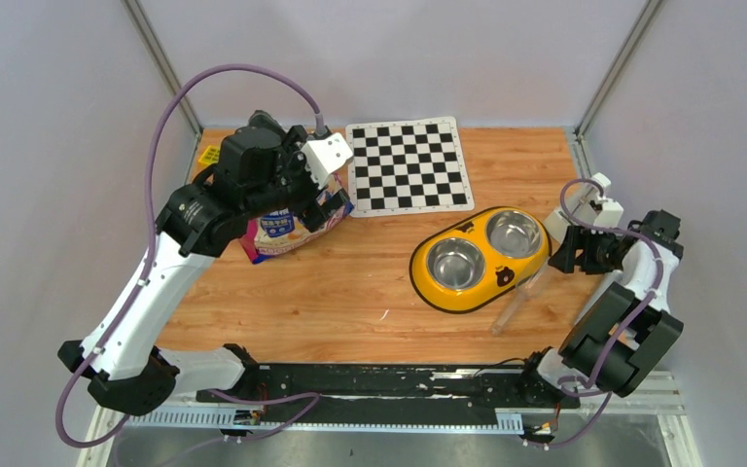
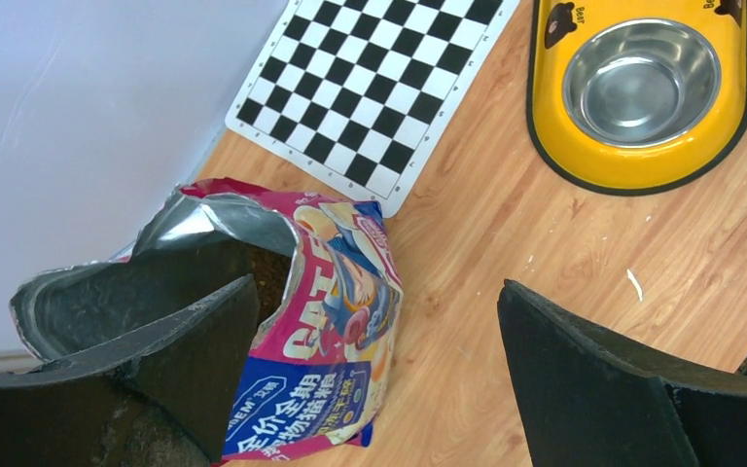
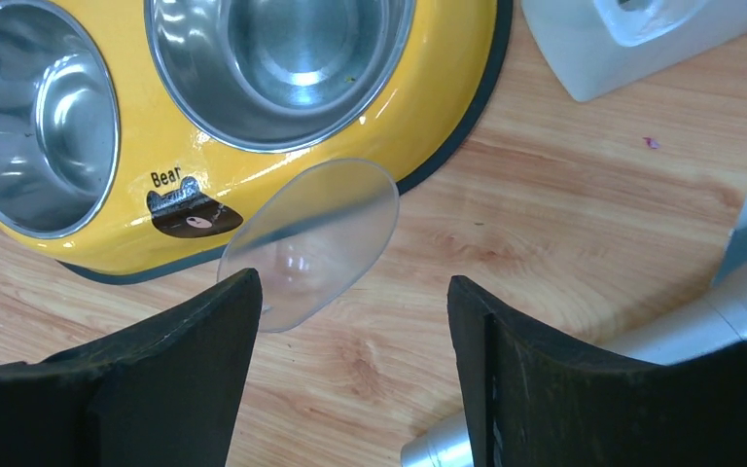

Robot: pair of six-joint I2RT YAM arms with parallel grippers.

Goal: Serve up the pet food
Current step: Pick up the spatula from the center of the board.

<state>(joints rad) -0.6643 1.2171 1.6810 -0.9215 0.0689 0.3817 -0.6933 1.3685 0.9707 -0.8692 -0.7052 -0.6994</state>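
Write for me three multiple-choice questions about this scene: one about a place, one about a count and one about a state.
1. Where does the cat food bag stand?
A. Right beside a corner of the checkerboard
B. On top of that board
C. On a shelf

2. How many steel cups sit in the yellow bowl?
A. One
B. Two
C. Three

3. In what state are the steel cups?
A. Full of water
B. Covered with lids
C. Empty

Answers:
1 A: the left wrist view shows the bag on the wood next to the board's corner.
2 B: two round cups show side by side from above.
3 C: only bare shiny metal shows inside both cups.
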